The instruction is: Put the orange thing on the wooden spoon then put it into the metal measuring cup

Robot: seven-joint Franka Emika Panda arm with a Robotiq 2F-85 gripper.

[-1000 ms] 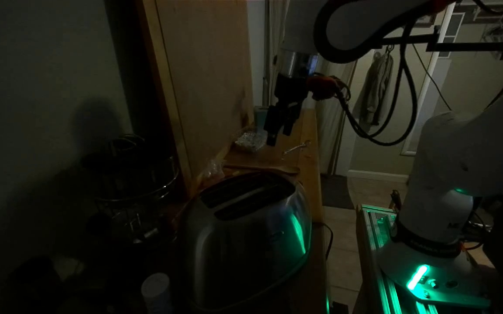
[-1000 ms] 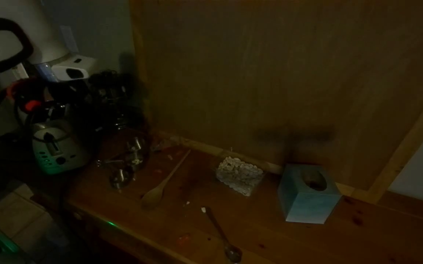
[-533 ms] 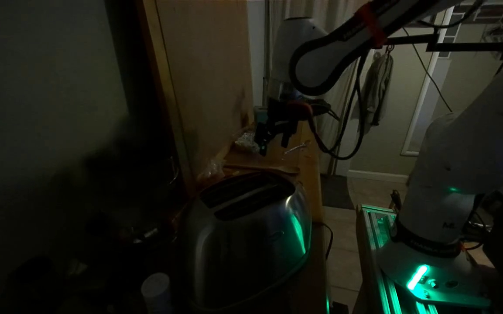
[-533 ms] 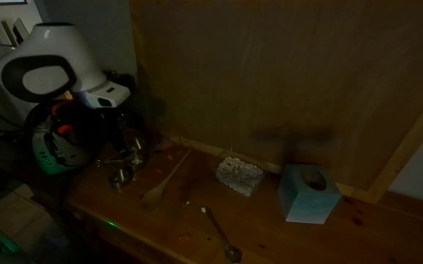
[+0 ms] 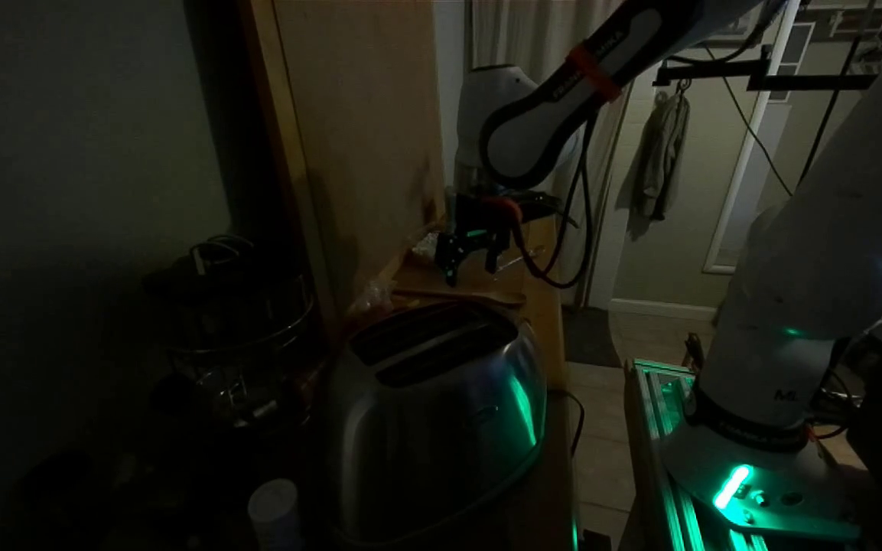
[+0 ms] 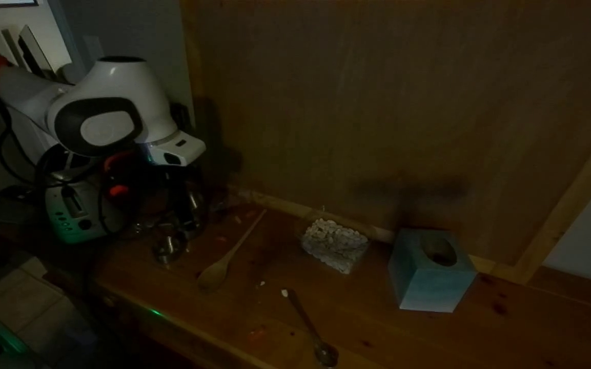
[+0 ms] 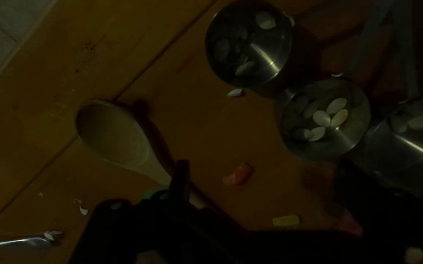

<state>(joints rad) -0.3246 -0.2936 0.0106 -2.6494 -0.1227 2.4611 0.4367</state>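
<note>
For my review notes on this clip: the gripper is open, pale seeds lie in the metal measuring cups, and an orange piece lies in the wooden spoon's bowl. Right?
Not quite: the wrist view shows the nearest orange piece on the tabletop beside the wooden spoon, not in its bowl. The rest stands: the gripper is open, and pale seeds lie in the metal measuring cups.

Arm (image 5: pixel 643 38), in exterior view: "FRAN" (image 5: pixel 568 86) reads below band (image 5: pixel 592 73), "MIKA" (image 5: pixel 610 41) above it; letters near band not clear. Lower on same arm, short dark marking (image 5: pixel 785 396): starts with "M", rest uncertain. Toaster (image 5: pixel 425 436): mark (image 5: pixel 484 415) on side too dim for reading.
</note>
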